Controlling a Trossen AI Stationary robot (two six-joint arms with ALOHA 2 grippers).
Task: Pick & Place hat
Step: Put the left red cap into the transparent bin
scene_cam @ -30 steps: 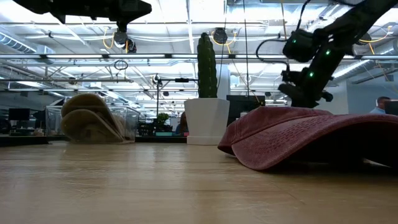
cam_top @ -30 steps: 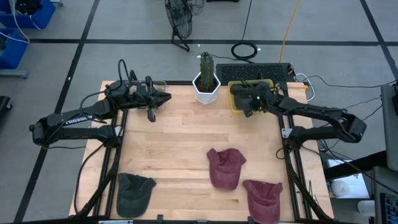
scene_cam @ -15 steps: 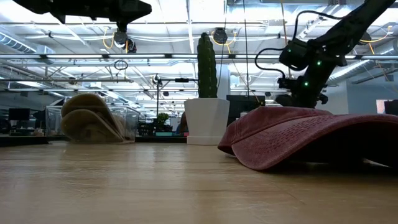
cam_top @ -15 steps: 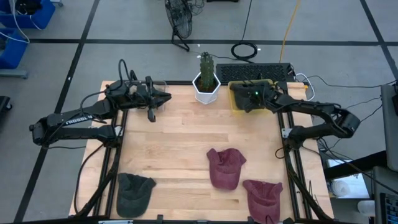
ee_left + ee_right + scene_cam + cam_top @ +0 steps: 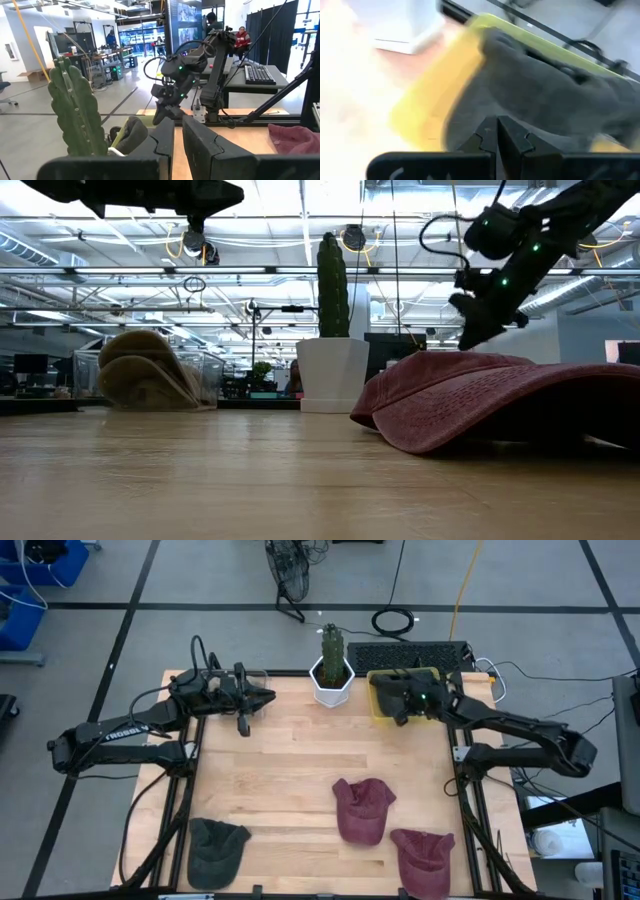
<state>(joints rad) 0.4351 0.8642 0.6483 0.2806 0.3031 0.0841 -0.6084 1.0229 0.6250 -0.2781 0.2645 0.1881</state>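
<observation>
A dark grey hat (image 5: 545, 95) lies in the yellow bin (image 5: 432, 673) at the table's far right. My right gripper (image 5: 497, 131) hangs shut just above it with nothing in it; the low view shows the gripper (image 5: 468, 330) tilted downward. On the wood lie two maroon hats (image 5: 362, 810) (image 5: 425, 858) and a dark green hat (image 5: 215, 850). My left gripper (image 5: 268, 697) waits level at the far left, above a clear box (image 5: 205, 370) of tan hats (image 5: 140, 380). Its fingers (image 5: 200, 145) are almost together with nothing between them.
A cactus in a white pot (image 5: 331, 675) stands at the far edge between the two arms. A black perforated case lies behind the yellow bin. The wood between the arms and the hats near the front edge is bare.
My right gripper has dipped toward the yellow bin and then come up again, drawing back a little toward the table's right edge. It has stayed shut with nothing in it. The dark grey hat has stayed in the bin.
</observation>
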